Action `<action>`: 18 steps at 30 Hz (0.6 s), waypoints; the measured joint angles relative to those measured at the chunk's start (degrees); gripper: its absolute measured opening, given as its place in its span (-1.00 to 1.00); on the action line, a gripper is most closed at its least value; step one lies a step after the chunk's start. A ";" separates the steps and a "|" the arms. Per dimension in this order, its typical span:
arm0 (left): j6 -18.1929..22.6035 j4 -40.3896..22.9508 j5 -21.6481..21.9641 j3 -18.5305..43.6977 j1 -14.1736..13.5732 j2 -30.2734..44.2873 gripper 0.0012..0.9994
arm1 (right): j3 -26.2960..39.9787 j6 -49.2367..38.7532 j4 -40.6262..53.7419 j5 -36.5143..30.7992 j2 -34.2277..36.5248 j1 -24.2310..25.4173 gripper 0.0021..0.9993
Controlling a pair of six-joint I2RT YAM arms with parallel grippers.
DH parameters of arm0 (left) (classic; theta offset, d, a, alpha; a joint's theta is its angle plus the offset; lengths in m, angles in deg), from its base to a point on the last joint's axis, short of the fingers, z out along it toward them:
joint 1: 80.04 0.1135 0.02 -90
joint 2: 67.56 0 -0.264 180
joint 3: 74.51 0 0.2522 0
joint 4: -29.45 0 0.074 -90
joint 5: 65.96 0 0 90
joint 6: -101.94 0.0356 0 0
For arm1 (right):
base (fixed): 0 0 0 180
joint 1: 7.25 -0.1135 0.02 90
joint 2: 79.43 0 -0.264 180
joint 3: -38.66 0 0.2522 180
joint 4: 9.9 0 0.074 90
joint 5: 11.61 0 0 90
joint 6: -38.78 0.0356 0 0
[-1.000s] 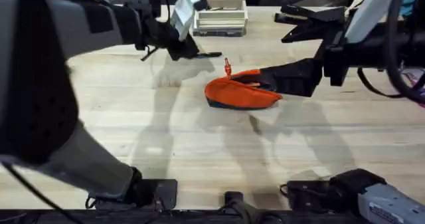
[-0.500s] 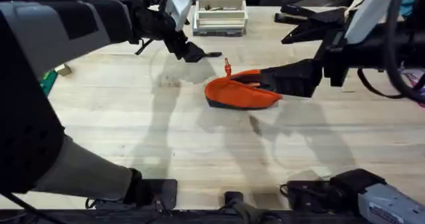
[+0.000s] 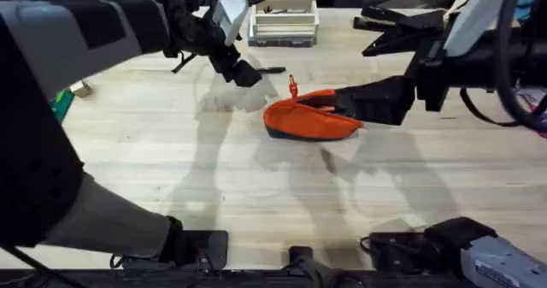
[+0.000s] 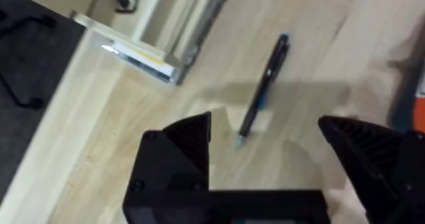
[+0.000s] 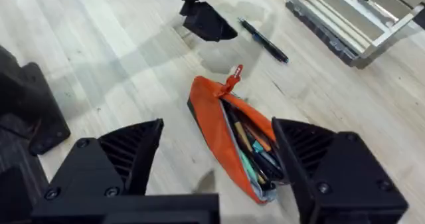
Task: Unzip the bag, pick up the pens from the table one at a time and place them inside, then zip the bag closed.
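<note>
Covering the scene is a pale plank table [image 3: 256,185], with a metal tray [image 3: 284,23] at its far edge. 1 pen [image 4: 263,86] is seen flat on the wood near that tray, its long axis slanted. The bag [image 3: 309,119] is laid unzipped mid-table, pens visible inside. The left gripper [image 4: 265,151] is held above the pen, jaws wide and empty. The right gripper [image 5: 216,161] is poised at the bag, jaws also wide, gripping nothing.

Table [image 3: 256,194]: pale wood planks, visible grain. On it: orange bag [image 3: 309,117] near centre, unzipped, pens visible inside; one black pen [image 5: 264,41] beyond it; a pale tray [image 3: 284,23] at far edge.
</note>
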 joint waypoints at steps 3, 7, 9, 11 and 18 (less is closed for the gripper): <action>-0.01 -4.24 0.11 3.30 0.00 0.84 0.98 | 0.00 0.00 0.00 -0.01 0.01 0.00 1.00; -0.01 -8.84 0.13 9.39 0.00 2.32 0.98 | 0.00 0.00 0.00 -0.01 0.01 0.00 1.00; -0.21 -10.52 0.11 12.15 0.00 3.48 0.98 | 0.00 0.00 0.00 0.01 -0.01 0.00 1.00; -0.53 -11.52 0.11 14.28 0.00 5.08 0.98 | 0.00 0.00 0.00 -0.01 0.01 0.00 1.00; -1.61 -12.01 0.13 16.30 0.00 11.26 0.98 | 0.00 0.00 0.00 0.01 0.01 0.00 1.00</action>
